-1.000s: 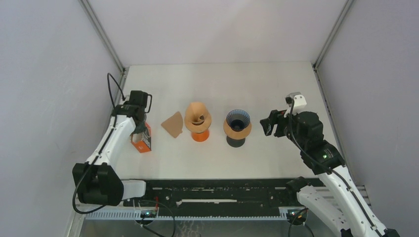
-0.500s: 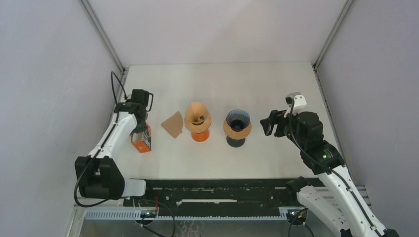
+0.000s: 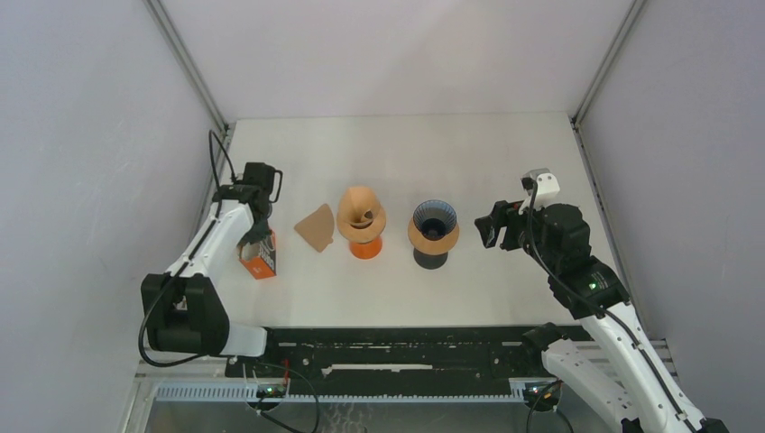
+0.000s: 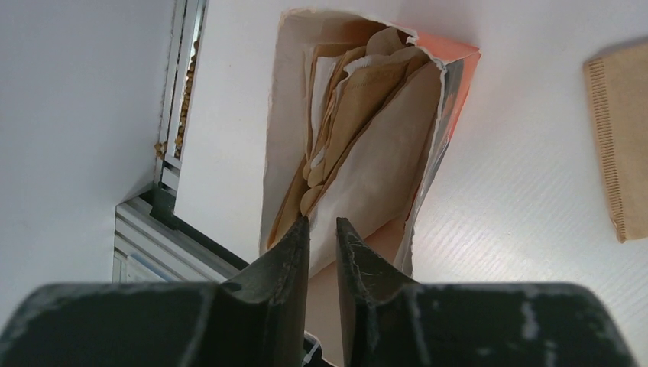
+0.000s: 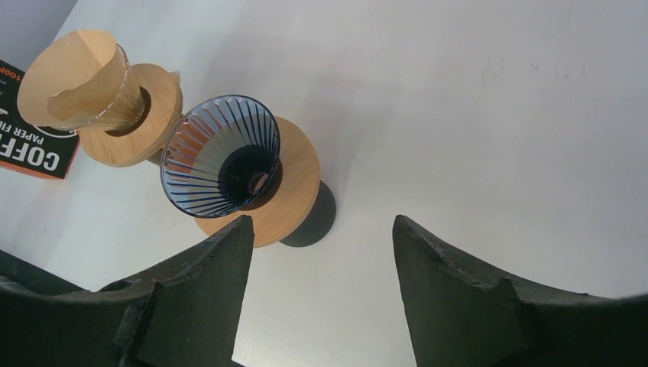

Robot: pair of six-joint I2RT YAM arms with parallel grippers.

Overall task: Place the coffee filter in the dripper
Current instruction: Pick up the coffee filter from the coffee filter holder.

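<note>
In the overhead view the left arm's shoulder and elbow sit a little higher in the frame than a second ago, and its wrist has edged toward the upper right. The left gripper (image 3: pixel 255 237) still hangs over the orange filter box (image 3: pixel 259 259) at centre left. In the left wrist view its fingertips (image 4: pixel 299 229) have drawn in to a thin slit at the lower edge of the coffee filters (image 4: pixel 374 145), which stand in the torn-open box. I cannot tell whether any paper is pinched.

Nothing else has moved. A loose filter (image 3: pixel 316 227) lies flat on the table (image 3: pixel 406 149), just right of the box. Next to it stands a dripper on an orange base (image 3: pixel 362 216), with brown paper in it. The blue ribbed dripper (image 3: pixel 434 221) at the centre, on its wooden ring, holds no paper. The right gripper (image 5: pixel 321 222) stays just right of it with its jaws spread wide, holding nothing.
</note>
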